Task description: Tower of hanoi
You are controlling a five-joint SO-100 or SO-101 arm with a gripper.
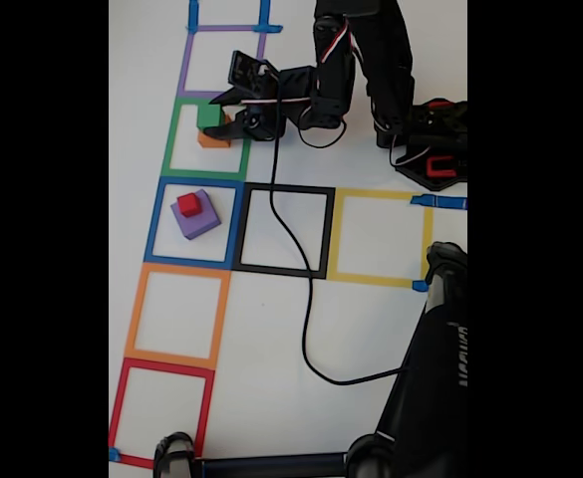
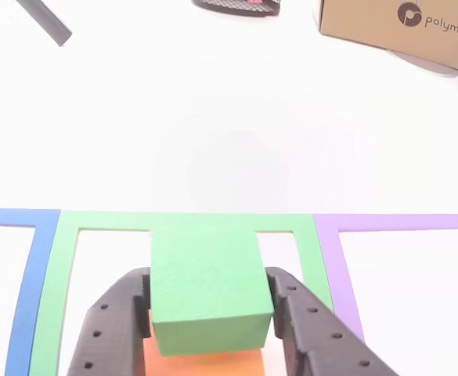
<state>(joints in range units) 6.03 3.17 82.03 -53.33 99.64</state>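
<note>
green cube [image 2: 205,286], gripper [image 2: 209,305] clamped, orange block [image 2: 201,364] beneath

The gripper [image 1: 211,118] is around a green block [image 1: 208,116] on an orange block [image 1: 213,140]. Both are inside the green square [image 1: 171,139]. A red block [image 1: 189,205] sits on a purple block [image 1: 197,221].

orange block [image 2: 201,363]: mostly hidden under green block [image 2: 207,290], cut by bottom edge | cardboard box [image 2: 401,27]: cropped, lettering cut short

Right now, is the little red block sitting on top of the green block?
No, the red block sits on the purple block in the blue square, apart from the green block.
</note>
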